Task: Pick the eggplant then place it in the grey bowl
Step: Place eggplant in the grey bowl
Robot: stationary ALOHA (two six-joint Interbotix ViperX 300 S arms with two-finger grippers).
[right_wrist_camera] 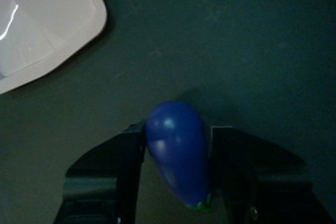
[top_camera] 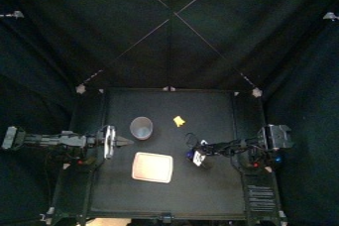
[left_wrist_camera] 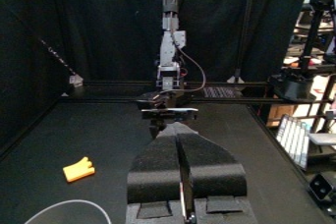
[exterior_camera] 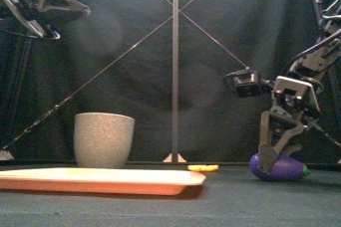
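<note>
Right claw (exterior_camera: 273, 161) sits over the eggplant (right_wrist_camera: 180, 147) at 3 o'clock, can't tell if it's clamped yet. Looks like light, smooth, slippery plastic, so I'd grab the fat middle.

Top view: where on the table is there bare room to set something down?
Free: the back strip behind the cup and yellow toy, and the front strip between the tray and the table's front edge. Crowded: the middle, where the left gripper sits beside the cup and the right gripper grips the eggplant beside the tray.

Purple eggplant (right_wrist_camera: 178, 144) lies well apart from upright grey bowl (exterior_camera: 104, 138).
</note>
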